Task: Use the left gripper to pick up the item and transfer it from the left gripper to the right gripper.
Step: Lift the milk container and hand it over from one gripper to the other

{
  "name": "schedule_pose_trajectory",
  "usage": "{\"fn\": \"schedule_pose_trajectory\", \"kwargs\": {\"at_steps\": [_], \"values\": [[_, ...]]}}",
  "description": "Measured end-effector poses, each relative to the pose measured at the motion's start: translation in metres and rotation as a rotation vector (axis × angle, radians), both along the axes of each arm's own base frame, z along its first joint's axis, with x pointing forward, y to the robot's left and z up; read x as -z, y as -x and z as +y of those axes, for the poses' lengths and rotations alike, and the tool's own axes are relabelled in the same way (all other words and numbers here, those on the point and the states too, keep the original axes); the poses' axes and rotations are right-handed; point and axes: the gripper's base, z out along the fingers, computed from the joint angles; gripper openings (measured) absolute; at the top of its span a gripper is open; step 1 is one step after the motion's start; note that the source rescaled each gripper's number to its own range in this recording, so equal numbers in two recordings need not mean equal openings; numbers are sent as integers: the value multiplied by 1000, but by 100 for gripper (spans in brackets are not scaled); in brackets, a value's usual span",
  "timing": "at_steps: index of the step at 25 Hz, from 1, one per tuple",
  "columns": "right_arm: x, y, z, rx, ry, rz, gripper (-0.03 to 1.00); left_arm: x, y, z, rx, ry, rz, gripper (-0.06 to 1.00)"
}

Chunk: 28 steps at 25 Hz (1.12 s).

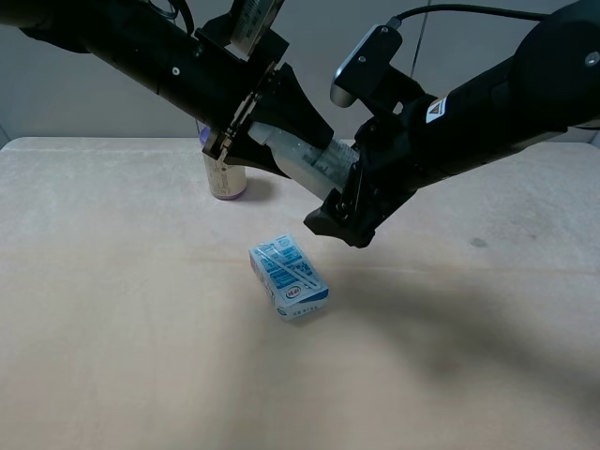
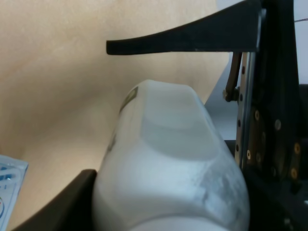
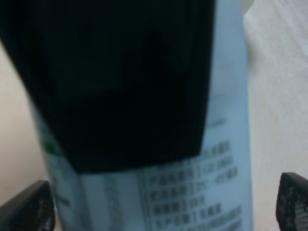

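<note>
**A:** What filled most of the high view?

**B:** The beige table point(image 1: 112, 356). Above it were two black arms. The left arm point(image 1: 141, 47) slanted in from the upper left. The right arm point(image 1: 506, 94), which bore a small white sticker point(image 1: 436, 111), came from the upper right. They met over the middle.

**A:** And on the table itself?

**B:** A blue-and-white carton point(image 1: 289, 277) lay near the middle, under the place where the arms met. A beige can point(image 1: 225, 180) stood upright farther back, partly hidden by the left arm and well apart from the carton.

**A:** Where was the bottle?

**B:** The bottle point(image 1: 314, 157) was in the air, slanting between the two claws, clear of the table. The left gripper point(image 2: 103, 110) carried it, closed partway upon it. One finger point(image 2: 62, 204) lay against the white body. The other finger point(image 2: 183, 41) lay against the bottle's opposite side.

**A:** Did the right one have hold of it?

**B:** No. The right gripper point(image 3: 159, 204) stood spread wide around the bottle. Of its fingertips point(image 3: 26, 209), one was just beside the bottle and the other plainly apart from it. The small print on the label point(image 3: 192, 192) was too blurred to read.
</note>
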Motion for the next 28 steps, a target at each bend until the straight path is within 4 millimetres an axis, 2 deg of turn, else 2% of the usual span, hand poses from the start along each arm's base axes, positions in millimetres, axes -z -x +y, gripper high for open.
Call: {"fn": "schedule_pose_trajectory", "kwargs": {"at_steps": [5, 13, 14, 15, 16, 17, 18, 19, 28], "values": [[0, 0, 0, 5, -4, 1, 99, 0, 0, 0, 0, 0, 0, 4], [0, 0, 0, 5, -4, 1, 86, 0, 0, 0, 6, 0, -8, 4], [0, 0, 0, 5, -4, 1, 73, 0, 0, 0, 6, 0, -9, 4], [0, 0, 0, 5, -4, 1, 45, 0, 0, 0, 6, 0, -9, 4], [0, 0, 0, 4, -2, 4, 4, 0, 0, 0, 3, -1, -11, 4], [0, 1, 1, -2, 1, 8, 0, 0, -1, 0, -10, 7, -10, 4], [1, 1, 1, -2, 1, 10, 8, 0, -1, 0, -9, 6, -10, 4], [1, 1, 1, -2, 2, 10, 5, 0, -1, 0, -11, 6, -12, 4], [1, 1, 1, -2, 1, 9, 5, 0, -1, 0, -11, 5, -12, 4]]}}
